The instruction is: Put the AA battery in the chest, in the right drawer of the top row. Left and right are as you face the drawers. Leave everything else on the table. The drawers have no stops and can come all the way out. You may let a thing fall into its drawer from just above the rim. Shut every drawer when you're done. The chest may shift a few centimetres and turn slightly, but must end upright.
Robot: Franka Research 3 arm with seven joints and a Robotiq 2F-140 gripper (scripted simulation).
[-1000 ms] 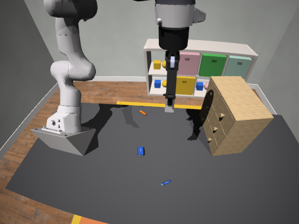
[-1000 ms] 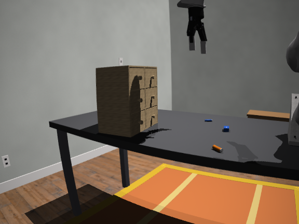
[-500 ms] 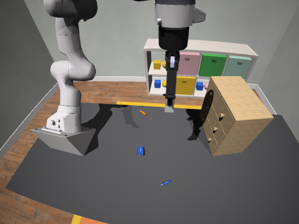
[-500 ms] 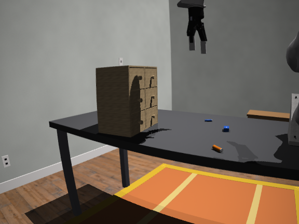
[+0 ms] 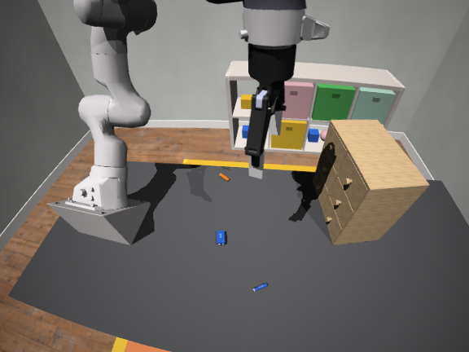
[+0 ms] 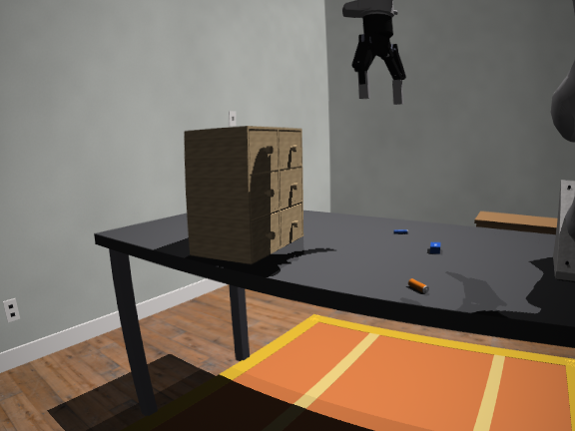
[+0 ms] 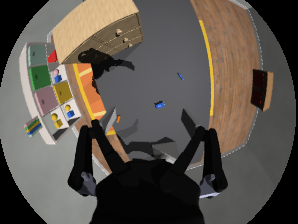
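The AA battery (image 5: 224, 177) (image 6: 418, 285) is a small orange cylinder with a grey end cap, lying on the black table (image 5: 122, 277) (image 6: 349, 259) near its back edge. It shows as a tiny orange speck in the wrist view (image 7: 119, 119). The wooden chest (image 5: 366, 179) (image 6: 220, 200) (image 7: 93, 23) stands upright at the table's right side, two columns by three rows, all drawers shut. My gripper (image 5: 256, 171) (image 6: 379, 95) (image 7: 148, 113) is open and empty. It hangs high above the table, between the battery and the chest.
A blue block (image 5: 221, 237) (image 6: 434, 247) (image 7: 160, 104) and a blue cylinder (image 5: 260, 287) (image 6: 400, 231) (image 7: 180, 75) lie on the table. The robot base (image 5: 102, 195) stands at the left. A white shelf (image 5: 317, 69) with coloured bins stands behind the table.
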